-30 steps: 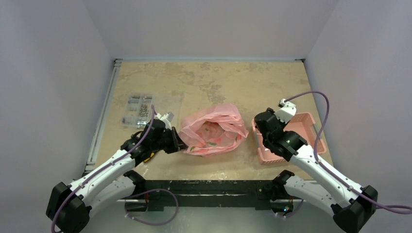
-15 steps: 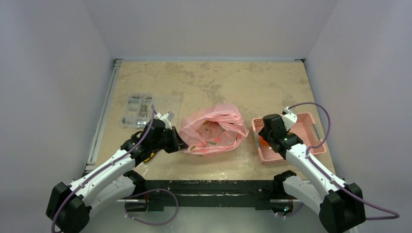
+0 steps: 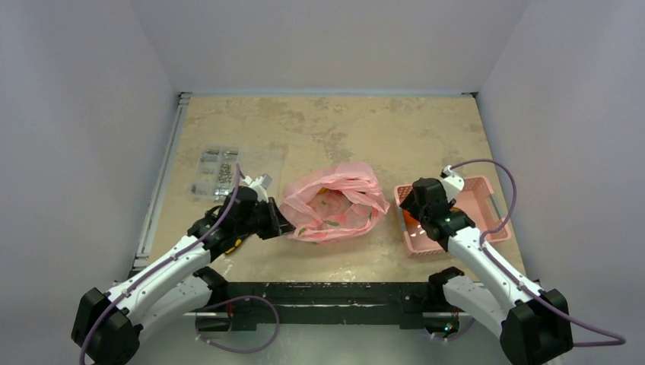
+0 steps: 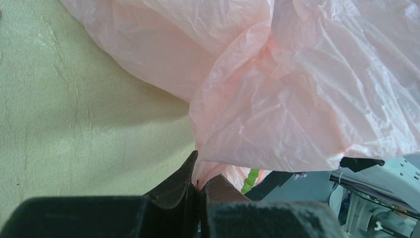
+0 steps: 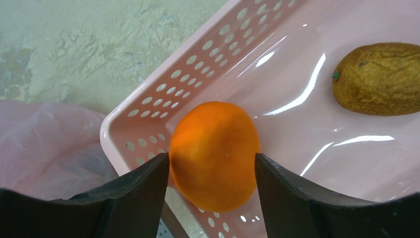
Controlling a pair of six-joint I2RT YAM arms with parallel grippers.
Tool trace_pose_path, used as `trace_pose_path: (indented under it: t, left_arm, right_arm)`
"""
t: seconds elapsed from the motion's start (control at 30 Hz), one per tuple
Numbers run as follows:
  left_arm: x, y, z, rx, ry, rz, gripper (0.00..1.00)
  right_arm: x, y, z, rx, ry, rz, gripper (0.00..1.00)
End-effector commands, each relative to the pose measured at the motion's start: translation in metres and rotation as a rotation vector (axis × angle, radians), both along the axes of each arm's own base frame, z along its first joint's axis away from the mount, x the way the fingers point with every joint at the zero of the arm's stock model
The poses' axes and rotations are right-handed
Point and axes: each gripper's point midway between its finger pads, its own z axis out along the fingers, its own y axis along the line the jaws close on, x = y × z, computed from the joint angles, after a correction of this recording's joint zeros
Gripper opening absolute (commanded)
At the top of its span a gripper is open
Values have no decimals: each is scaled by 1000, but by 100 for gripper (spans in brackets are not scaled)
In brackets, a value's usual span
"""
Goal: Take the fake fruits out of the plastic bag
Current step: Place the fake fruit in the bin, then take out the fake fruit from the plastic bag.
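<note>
The table [image 3: 327, 129] carries a crumpled pink plastic bag [image 3: 335, 201] at its middle, mouth open upward, and a rigid pink basket [image 3: 478, 204] just to its right. The left fingers [image 4: 173, 191] are clenched on a pinch of the bag's near-left edge. Over the basket's corner, the right fingers [image 5: 143, 183] flank an orange [image 5: 214, 153] closely; whether they grip it I cannot tell. A brownish-yellow oblong fruit [image 5: 379, 79] lies inside the basket.

The plastic bag [image 3: 332, 204] lies crumpled on the table [image 3: 342, 129], with the left gripper [image 3: 284, 226] at its left edge. The right gripper [image 3: 408, 213] hangs over the pink basket [image 3: 479, 199] — a bit of orange [image 3: 411, 220] shows beneath it.
</note>
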Motion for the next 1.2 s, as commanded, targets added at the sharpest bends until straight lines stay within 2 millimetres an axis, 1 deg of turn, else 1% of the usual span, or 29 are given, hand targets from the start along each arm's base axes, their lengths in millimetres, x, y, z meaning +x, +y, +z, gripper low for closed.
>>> trace_pose_path:
  t: [0.0, 0.07, 0.13, 0.17, 0.23, 0.33, 0.37, 0.43, 0.57, 0.63, 0.73, 0.77, 0.83, 0.9, 0.93, 0.97, 1.0, 1.1, 1.17]
  left_arm:
    - [3, -6, 17, -40, -48, -17, 0]
    - [3, -6, 17, -40, -48, -17, 0]
    - [4, -7, 17, -41, -48, -18, 0]
    - [4, -7, 17, -41, -48, -18, 0]
    - [4, -8, 16, -41, -46, -21, 0]
    - [5, -8, 14, -41, -43, -20, 0]
    - [5, -9, 14, -43, -42, -20, 0]
    - [5, -9, 13, -43, -41, -20, 0]
    - [5, -9, 12, -42, -37, -20, 0]
    - [5, -9, 10, -39, -34, -20, 0]
    - [4, -8, 8, -37, -31, -17, 0]
    - [4, -8, 8, -37, -30, -17, 0]
    - [4, -8, 8, -37, -29, -16, 0]
    - [3, -7, 8, -35, -30, -16, 0]
    - [3, -7, 8, -34, -30, -16, 0]
    - [3, -7, 8, -33, -31, -16, 0]
    - [3, -7, 7, -32, -28, -17, 0]
    - [2, -7, 6, -36, -25, -21, 0]
    - [1, -8, 5, -40, -21, -26, 0]
  right_arm:
    - [7, -8, 34, -34, -94, -9, 66]
    - [9, -10, 52, -51, -134, 10, 68]
    - [12, -6, 72, -57, -182, 46, 68]
    - [13, -3, 82, -57, -205, 71, 67]
    - [16, 13, 108, -42, -278, 154, 66]
    - [14, 50, 146, -18, -402, 316, 62]
    - [11, 64, 159, -8, -438, 367, 62]
    - [3, 96, 179, 30, -503, 483, 61]
    - [-27, 166, 208, 103, -623, 735, 59]
    - [-43, 195, 214, 121, -654, 845, 58]
    - [-66, 234, 211, 116, -669, 980, 55]
    - [-72, 245, 207, 108, -667, 1019, 53]
    - [-81, 266, 189, 80, -624, 1073, 49]
    - [-84, 276, 175, 58, -597, 1091, 46]
    - [-84, 278, 169, 48, -592, 1088, 45]
    - [-81, 277, 159, 27, -574, 1072, 42]
    - [-76, 274, 148, -3, -546, 1040, 39]
    - [-62, 263, 122, -123, -470, 963, 33]
    - [-54, 259, 110, -190, -429, 914, 29]
